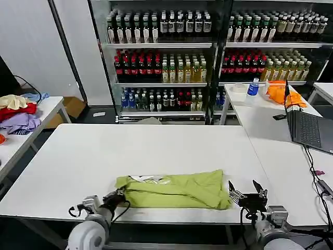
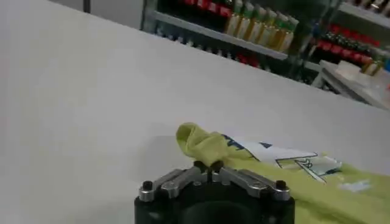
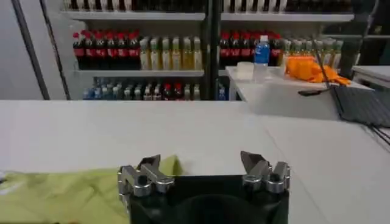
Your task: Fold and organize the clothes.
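Lime yellow-green cotton-like knit: 1 short-sleeved T-shirt (image 1: 174, 190), already folded into a long narrow band, lying on the white table (image 1: 156, 146) close to its near edge. Long axis runs left to right across the robot's front. White printed graphic (image 2: 286, 159) sits toward the left part of the band, facing up.

Left gripper (image 1: 115, 198): at the shirt's left end, jaws closed narrow on a bunched tip of the fabric (image 2: 198, 141), which stands up slightly from the tabletop in the left wrist view.

Right gripper (image 1: 244, 190): just beside the shirt's right end, jaws spread wide, nothing between them. In the right wrist view the cloth's edge lies just beside 1 fingertip (image 3: 149, 163), not between the 2.

Governing relation: each gripper stands at 1 end of the band, so the fold axis lies crosswise between them. The left end is secured; the right end lies free. Judged next requirement: the left gripper carries its end over toward the right end.

Elsewhere: laptop (image 1: 307, 127) on the adjoining table to the right, well apart.
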Robot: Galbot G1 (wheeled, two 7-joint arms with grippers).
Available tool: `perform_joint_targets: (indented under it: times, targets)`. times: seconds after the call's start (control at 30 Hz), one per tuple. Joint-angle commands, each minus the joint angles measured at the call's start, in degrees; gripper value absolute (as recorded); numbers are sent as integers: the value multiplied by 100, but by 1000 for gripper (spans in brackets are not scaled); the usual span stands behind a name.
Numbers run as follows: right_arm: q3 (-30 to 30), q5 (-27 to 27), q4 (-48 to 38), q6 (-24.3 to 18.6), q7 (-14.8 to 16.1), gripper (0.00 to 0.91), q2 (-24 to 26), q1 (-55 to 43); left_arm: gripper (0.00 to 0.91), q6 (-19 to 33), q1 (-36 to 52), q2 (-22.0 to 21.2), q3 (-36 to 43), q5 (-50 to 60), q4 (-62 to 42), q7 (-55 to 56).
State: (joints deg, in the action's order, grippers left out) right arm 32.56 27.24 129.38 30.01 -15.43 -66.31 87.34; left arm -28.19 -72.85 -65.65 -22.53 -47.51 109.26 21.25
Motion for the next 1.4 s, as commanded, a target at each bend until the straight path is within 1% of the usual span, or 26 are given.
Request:
perform_joint_targets:
  times: [0.03,0.17,0.3,0.4,0.57,0.73,0.93,1.17,1.4]
  targets:
    - [52,81,-47,-8,-2,907,26,-31,20,29,441,869,-901,-729,-486,-9]
    - [40,102,-68,-6,-18,907,20,-80,20,-5,653,1024,-1025,-1028,-475,34]
    - [19,103,-92,2,-25,907,17,-115,20,-70,703,1035,-999,-1543,94,108]
    - [12,99,-135,-1,-27,907,16,-115,20,-47,689,895,-840,-1900,537,100]
    - [4,90,-213,-4,-30,907,6,-110,20,48,682,398,-361,-2281,950,77]
    - [-32,57,-315,-12,-33,907,-36,-134,20,94,857,-276,236,-2332,726,84]
    - [-17,52,-405,-36,-22,907,-9,-111,20,191,1150,-727,836,-2365,354,184]
    - [0,70,-478,-61,-13,907,2,-159,20,213,1327,-925,1397,-2261,49,220]
    - [-18,76,-490,-59,-13,907,5,-212,20,167,1368,-833,1849,-2035,-78,146]
